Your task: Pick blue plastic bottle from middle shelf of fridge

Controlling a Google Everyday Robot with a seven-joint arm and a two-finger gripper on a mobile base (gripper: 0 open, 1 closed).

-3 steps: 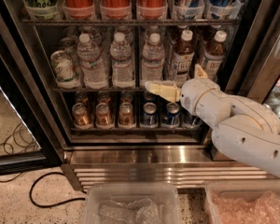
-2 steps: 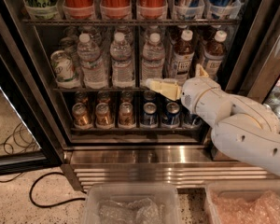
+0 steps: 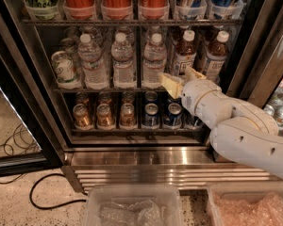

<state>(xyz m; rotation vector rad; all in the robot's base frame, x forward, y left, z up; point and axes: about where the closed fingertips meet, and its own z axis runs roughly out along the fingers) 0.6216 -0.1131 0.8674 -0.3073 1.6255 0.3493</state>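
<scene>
Blue bottle (image 3: 184,55): raise your gripper (image 3: 180,78), just below it, to the label.
Fingers (image 3: 170,85): apart, holding nothing.
Water bottle (image 3: 153,60): don't bump it.

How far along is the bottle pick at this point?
Done: the fridge stands open and the gripper is up at the middle shelf. In hand: nothing; its fingers are open near the blue plastic bottle. Left: close on it and lift it out.

Speckled pale floor (image 3: 14,121) at lower left, a black cable (image 3: 31,194) looping across it (perhaps a power lead). The gripper (image 3: 177,76) sits right of centre, fingers apart.
</scene>
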